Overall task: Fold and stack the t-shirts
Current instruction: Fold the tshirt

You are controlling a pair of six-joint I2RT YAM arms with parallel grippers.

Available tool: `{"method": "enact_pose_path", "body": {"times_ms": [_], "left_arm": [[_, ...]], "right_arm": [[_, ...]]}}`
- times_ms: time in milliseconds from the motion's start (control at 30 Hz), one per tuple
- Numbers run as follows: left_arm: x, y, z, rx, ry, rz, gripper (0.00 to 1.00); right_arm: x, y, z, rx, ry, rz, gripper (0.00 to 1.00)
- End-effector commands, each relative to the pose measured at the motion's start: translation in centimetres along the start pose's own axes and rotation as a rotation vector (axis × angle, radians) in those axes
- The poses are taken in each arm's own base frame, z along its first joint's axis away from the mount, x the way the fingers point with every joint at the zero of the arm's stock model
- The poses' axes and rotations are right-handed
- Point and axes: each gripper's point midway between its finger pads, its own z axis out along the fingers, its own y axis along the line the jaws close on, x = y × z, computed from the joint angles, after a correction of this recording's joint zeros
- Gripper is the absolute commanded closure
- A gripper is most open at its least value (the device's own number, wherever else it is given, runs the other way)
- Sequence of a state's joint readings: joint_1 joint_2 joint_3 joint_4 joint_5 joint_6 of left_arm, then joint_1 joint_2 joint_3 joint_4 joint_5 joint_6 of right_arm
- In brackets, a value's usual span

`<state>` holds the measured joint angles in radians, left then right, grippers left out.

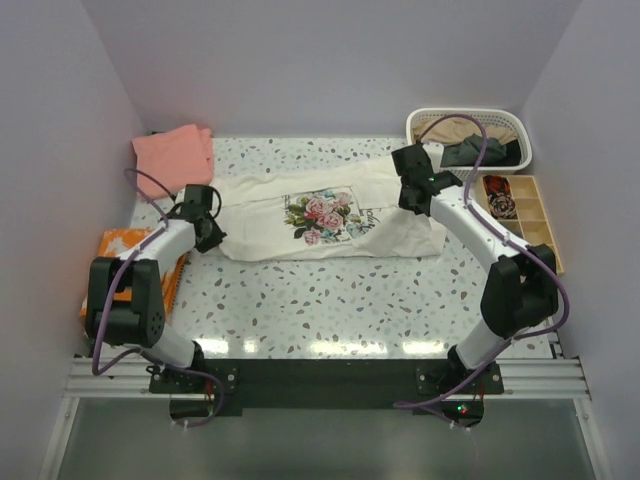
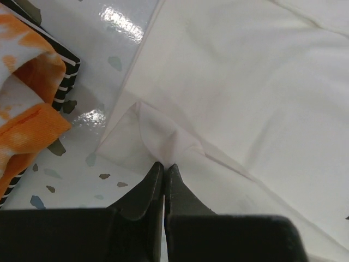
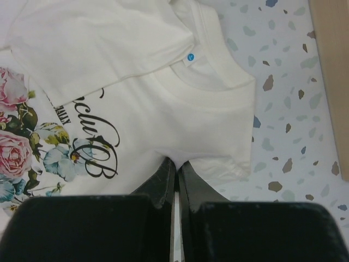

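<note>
Finds left gripper (image 2: 164, 167) clamped together on a raised pleat at the hem end of the cream t-shirt (image 1: 268, 215). Finds right gripper (image 3: 175, 164) likewise clamped on the shoulder beside the collar. Judges both ends pinched to carry one long edge over in a lengthwise fold. Locates shirt print-up across mid-table, salmon t-shirt (image 1: 175, 152) far left, tan t-shirt (image 1: 455, 130) and dark grey t-shirt (image 1: 476, 153) in basket (image 1: 521, 126) far right.

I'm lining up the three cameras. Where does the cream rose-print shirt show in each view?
Top external: cream shirt spread across the table's middle.
Left wrist: cream shirt fills centre and right.
Right wrist: cream shirt fills left and centre, collar up top.
Shared landmark: speckled table.
</note>
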<state>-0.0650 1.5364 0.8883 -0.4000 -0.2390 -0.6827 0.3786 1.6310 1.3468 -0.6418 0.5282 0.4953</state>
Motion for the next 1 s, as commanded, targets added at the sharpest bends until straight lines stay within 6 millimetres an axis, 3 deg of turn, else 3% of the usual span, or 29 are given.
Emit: {"method": "enact_pose_path", "body": {"times_ms": [0,133,300,400,533,600,767,967], "left_arm": [[-1.6,-1.9,-0.8,0.098,-0.008,0.006,0.99],[0.5,-1.6,-2.6,0.153,0.042,0.013,1.0],[3.0,-0.9,-4.8,0.21,0.091,-0.009,1.0],[2.2,0.4,-5.8,0.164,0.037,-0.007,1.0],[-0.6,0.7,-7.0,0.128,-0.063,-0.005,1.0],[-1.8,0.4,-7.2,0.117,-0.092,-0.011,0.99],[-2.3,-0.1,-5.7,0.102,-0.084,-0.01,0.99],[-2.1,-0.8,-3.0,0.085,-0.057,-0.019,0.99]], "right_arm": [[-3.7,-0.8,-0.8,0.0,-0.069,0.021,1.0],[-3.5,-1.8,-2.3,-0.01,-0.064,0.015,1.0],[-0.6,-2.3,-4.2,-0.088,0.005,0.013,1.0],[-0.1,-3.3,-4.9,-0.085,-0.016,0.007,1.0],[-1.8,-4.2,-5.3,-0.045,-0.084,0.004,1.0],[-3.1,-3.7,-5.0,-0.047,-0.106,0.008,1.0],[-5.1,-2.4,-3.1,-0.037,-0.107,-0.019,1.0],[-5.5,-1.0,0.8,-0.034,-0.054,-0.034,1.0]]}}
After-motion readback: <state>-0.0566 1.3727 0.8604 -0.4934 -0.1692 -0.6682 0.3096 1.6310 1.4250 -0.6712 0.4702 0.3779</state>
